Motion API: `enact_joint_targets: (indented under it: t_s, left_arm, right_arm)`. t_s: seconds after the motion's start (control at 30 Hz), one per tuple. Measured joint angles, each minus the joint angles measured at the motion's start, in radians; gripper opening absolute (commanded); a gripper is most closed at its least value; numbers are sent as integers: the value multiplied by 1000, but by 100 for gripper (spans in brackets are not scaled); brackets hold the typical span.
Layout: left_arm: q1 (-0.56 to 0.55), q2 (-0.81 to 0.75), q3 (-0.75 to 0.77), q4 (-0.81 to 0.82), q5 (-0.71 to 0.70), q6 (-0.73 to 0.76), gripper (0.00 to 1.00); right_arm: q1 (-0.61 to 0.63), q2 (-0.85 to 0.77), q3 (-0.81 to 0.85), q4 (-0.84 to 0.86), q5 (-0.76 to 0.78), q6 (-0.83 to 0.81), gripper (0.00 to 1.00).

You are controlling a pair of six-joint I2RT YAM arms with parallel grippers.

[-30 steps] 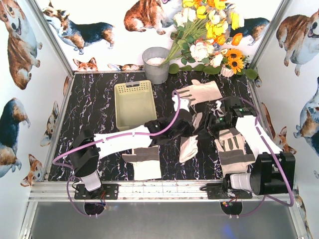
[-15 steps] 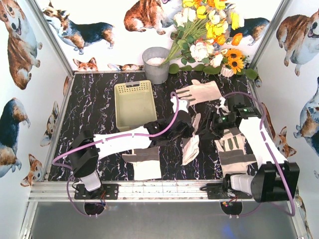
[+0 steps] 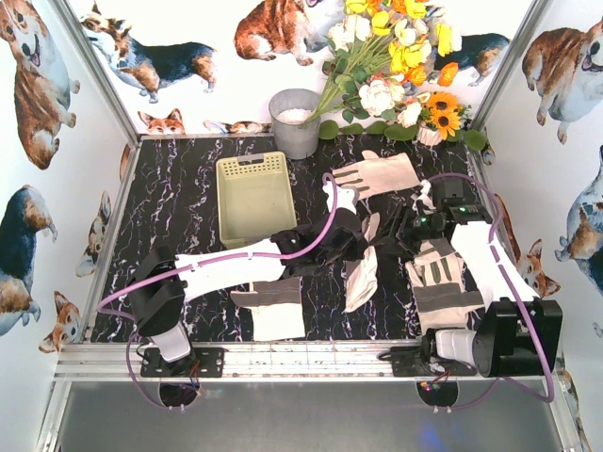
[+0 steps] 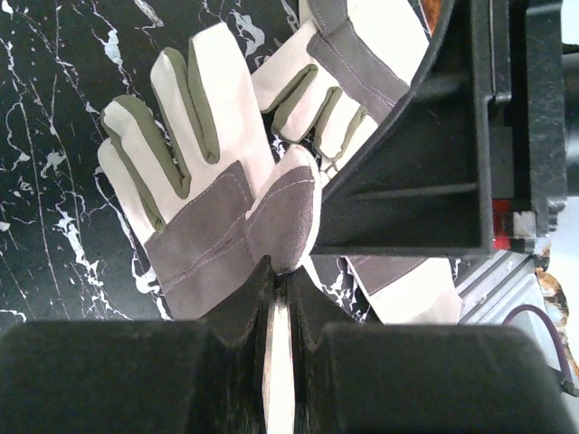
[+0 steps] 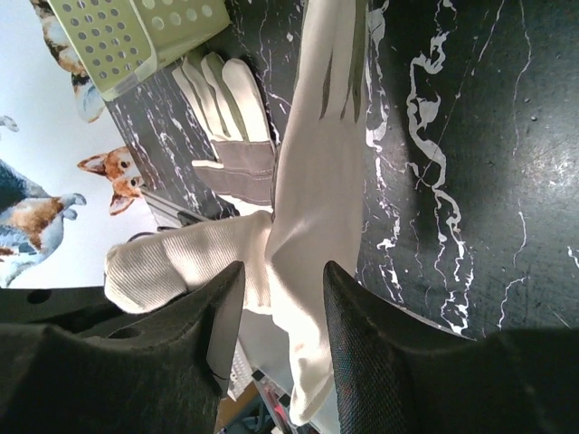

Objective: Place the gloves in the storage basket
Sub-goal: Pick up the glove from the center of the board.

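We are taking the storage basket (image 3: 256, 202) as our landmark. It is sitting on the black marbled tabletop (image 3: 188, 207), and all four gloves are lying or hanging outside it.

Just right of the basket's near right corner, our left pincer (image 4: 277, 271) is clamping together on the middle glove (image 3: 361, 275). It is pinching the edge by the thumb, and a pale strip is showing between its closed fingers.

Farther right of the basket, past that glove, our right pincer (image 5: 282, 271) is pointing back toward the basket. Its fingers are standing apart, with the middle glove running between them. We cannot tell whether they are squeezing the fabric or only straddling it.

The far glove (image 3: 377, 174) is lying flat to the right of the basket, level with its back half. The near glove (image 3: 271, 309) is lying in front of the basket, beside our left arm. The fourth glove (image 3: 441, 282) is lying well to the right of the basket, partly under our right arm.

Behind the basket's far right corner a grey bucket (image 3: 295, 122) is standing, with a bunch of flowers (image 3: 396, 56) to its right.
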Motion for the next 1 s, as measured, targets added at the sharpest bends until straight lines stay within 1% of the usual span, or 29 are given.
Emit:
enact_joint_targets:
  t_s: [0.23, 0.3, 0.37, 0.5, 0.57, 0.67, 0.73, 0.77, 0.9, 1.0]
  left_arm:
    - [0, -2, 2, 3, 19, 8, 0]
    - [0, -2, 2, 8, 21, 12, 0]
    - [0, -2, 2, 13, 25, 15, 0]
    - [0, -2, 0, 26, 37, 14, 0]
    - [0, -2, -11, 31, 40, 6, 0]
    - [2, -6, -34, 47, 40, -11, 16]
    - [6, -11, -43, 48, 42, -26, 25]
    - [9, -11, -45, 49, 45, -32, 28]
    - [18, -11, -45, 62, 64, -52, 29]
    - [23, -11, -50, 105, 86, -74, 27]
  right_arm:
    - [-12, 34, 0, 19, -30, -5, 41]
    - [-12, 36, -8, 31, -37, -5, 37]
    - [-12, 36, -23, 35, -44, -5, 28]
    - [-12, 36, -67, 54, -72, -5, 0]
    - [-12, 36, -76, 58, -80, -6, 0]
    - [-12, 31, -80, 57, -76, -8, 0]
    - [-12, 19, -80, 56, -71, -13, 0]
    - [-12, 11, -80, 55, -67, -17, 0]
    - [-12, -23, -80, 47, -50, -35, 0]
    - [-12, -41, -89, 48, -47, -42, 0]
